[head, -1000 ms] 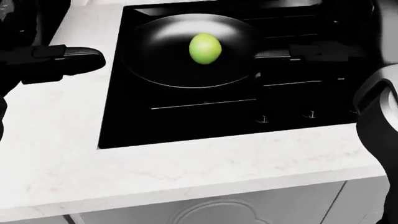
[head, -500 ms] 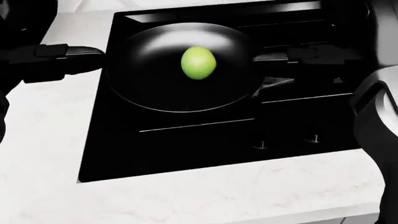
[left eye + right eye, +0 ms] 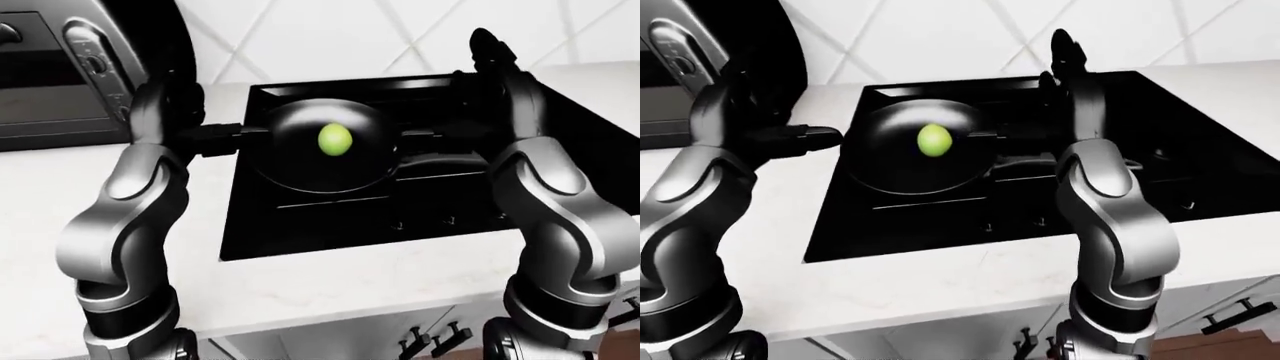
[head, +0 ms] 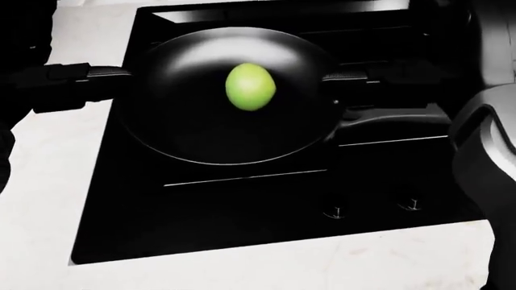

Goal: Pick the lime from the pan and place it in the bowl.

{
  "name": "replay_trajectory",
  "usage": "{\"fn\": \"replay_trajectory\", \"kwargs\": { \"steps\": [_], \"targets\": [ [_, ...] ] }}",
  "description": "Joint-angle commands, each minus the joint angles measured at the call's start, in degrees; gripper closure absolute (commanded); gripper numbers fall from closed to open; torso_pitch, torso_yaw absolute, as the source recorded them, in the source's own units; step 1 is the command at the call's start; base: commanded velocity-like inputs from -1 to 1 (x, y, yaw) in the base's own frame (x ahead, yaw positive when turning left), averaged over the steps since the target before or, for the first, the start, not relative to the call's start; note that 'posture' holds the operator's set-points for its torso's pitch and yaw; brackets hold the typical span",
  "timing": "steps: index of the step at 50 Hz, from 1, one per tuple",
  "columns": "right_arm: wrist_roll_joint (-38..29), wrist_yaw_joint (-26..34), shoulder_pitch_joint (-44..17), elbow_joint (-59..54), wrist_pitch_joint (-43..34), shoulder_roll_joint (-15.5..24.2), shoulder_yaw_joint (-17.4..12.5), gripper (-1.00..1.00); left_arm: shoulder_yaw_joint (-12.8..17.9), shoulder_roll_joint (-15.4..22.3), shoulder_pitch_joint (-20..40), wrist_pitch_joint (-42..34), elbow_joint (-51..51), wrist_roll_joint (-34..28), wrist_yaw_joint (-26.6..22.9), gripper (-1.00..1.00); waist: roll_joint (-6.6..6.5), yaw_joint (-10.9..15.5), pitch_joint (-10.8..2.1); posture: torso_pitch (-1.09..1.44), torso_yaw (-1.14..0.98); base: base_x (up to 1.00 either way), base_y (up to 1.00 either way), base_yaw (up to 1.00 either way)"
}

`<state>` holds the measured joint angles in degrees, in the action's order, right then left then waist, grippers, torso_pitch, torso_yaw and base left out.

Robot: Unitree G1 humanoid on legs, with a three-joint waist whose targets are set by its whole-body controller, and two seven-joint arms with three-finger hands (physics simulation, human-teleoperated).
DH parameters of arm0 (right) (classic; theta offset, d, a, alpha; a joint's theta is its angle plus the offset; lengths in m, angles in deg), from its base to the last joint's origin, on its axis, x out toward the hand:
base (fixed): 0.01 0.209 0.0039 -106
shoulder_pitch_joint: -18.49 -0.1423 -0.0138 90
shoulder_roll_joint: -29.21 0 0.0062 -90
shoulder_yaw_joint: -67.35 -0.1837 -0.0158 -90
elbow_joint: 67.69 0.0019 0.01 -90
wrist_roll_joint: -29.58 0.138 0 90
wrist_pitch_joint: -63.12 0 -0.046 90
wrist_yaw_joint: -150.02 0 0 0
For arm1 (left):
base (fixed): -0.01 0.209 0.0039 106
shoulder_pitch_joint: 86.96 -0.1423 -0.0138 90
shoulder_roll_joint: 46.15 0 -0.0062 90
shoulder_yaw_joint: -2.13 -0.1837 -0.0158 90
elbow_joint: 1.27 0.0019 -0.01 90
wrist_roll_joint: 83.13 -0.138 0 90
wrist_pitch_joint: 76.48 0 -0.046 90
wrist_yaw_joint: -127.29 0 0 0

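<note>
Round green lime (image 4: 251,87) resting near the middle of a round black frying pan (image 4: 186,127), on a black glass stovetop (image 4: 242,211) set into a white marble-look counter (image 3: 330,289). Pan handle (image 4: 395,124) reaching toward the right of the head view.

Left hand (image 3: 805,137), black, three-fingered, held at the pan's left rim, thumb (image 4: 68,77) pointing right toward the lime, other fingers pointing up; near the rim in the head view, though touching or just apart cannot be told. Lime well apart from that thumb, across half the pan's width. Nothing gripped there; how widely the fingers are spread cannot be told against the dark.

Right hand (image 3: 485,46) raised upright over the stovetop to the right of the pan, fingers pointing up, holding nothing; spread likewise lost against the black surface. Lime to the left of and lower than it in the left-eye view, apart.

Grey microwave (image 3: 50,82) at the upper left of the left-eye view. White tiled wall (image 3: 330,34) above the stovetop.
</note>
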<state>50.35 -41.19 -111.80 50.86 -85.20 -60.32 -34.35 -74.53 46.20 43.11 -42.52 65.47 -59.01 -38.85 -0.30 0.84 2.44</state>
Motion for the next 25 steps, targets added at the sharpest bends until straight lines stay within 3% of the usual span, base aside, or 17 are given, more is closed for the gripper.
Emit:
{"fn": "replay_trajectory", "kwargs": {
  "steps": [1,12,20,25],
  "targets": [
    [-0.1,0.0,-1.6,1.4,1.4,0.6,-0.6,-1.00,0.7,0.8,1.9,1.4,-1.9,0.1,0.0,-1.00,-0.07,-0.1,-1.33,0.00,0.00,0.00,0.00,0.00],
    [0.6,-0.9,-2.1,1.8,0.7,1.1,-1.4,-1.00,-0.9,0.1,1.4,1.1,-2.3,-0.6,-2.6,-1.00,0.03,-0.2,-1.62,0.00,0.00,0.00,0.00,0.00],
    [1.7,-1.5,-2.6,2.2,-0.2,1.9,-2.2,-1.00,-1.9,1.2,9.0,-2.0,2.2,-1.5,-4.1,-1.00,0.47,0.1,-1.31,0.00,0.00,0.00,0.00,0.00],
    [2.5,-1.9,-2.6,2.1,0.0,2.4,-2.4,-1.00,-3.7,2.3,16.9,-3.7,7.8,-3.0,-6.7,-1.00,0.76,0.3,-1.03,0.00,0.00,0.00,0.00,0.00]
  ]
}}
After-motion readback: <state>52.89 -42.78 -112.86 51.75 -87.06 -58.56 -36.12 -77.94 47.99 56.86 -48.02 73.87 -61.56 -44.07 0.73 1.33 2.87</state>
